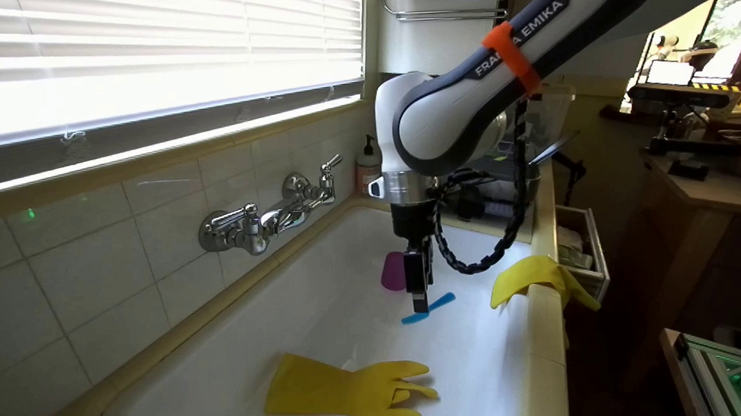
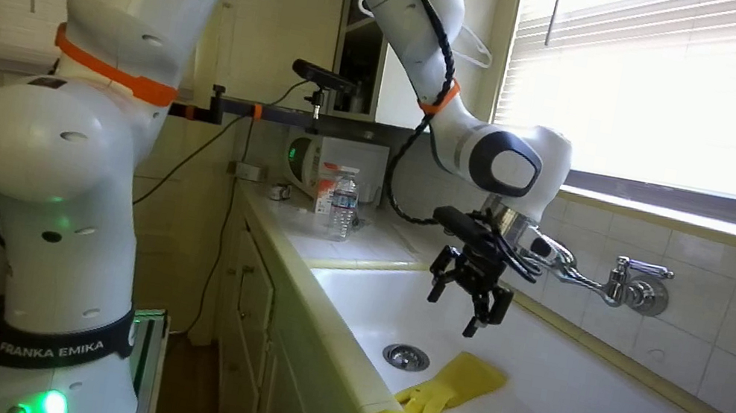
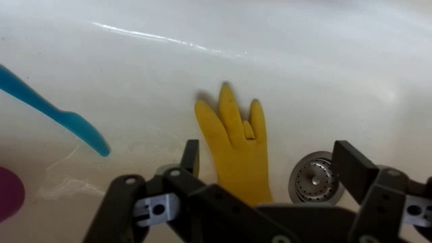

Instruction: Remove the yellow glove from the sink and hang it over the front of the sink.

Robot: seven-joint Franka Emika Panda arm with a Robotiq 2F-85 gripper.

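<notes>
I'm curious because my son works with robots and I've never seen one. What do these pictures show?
The machine is a robot arm; the black gripper at its end works like a two-fingered hand. Two pictures are taken from outside the robot. The third is taken from its wrist, looking down past the gripper's fingers. In the white sink are a yellow glove, a blue utensil and a purple cup-like thing; a metal drain shows near the glove. A second yellow glove hangs over the front rim. Nothing is held: the gripper is open above the sink.
</notes>
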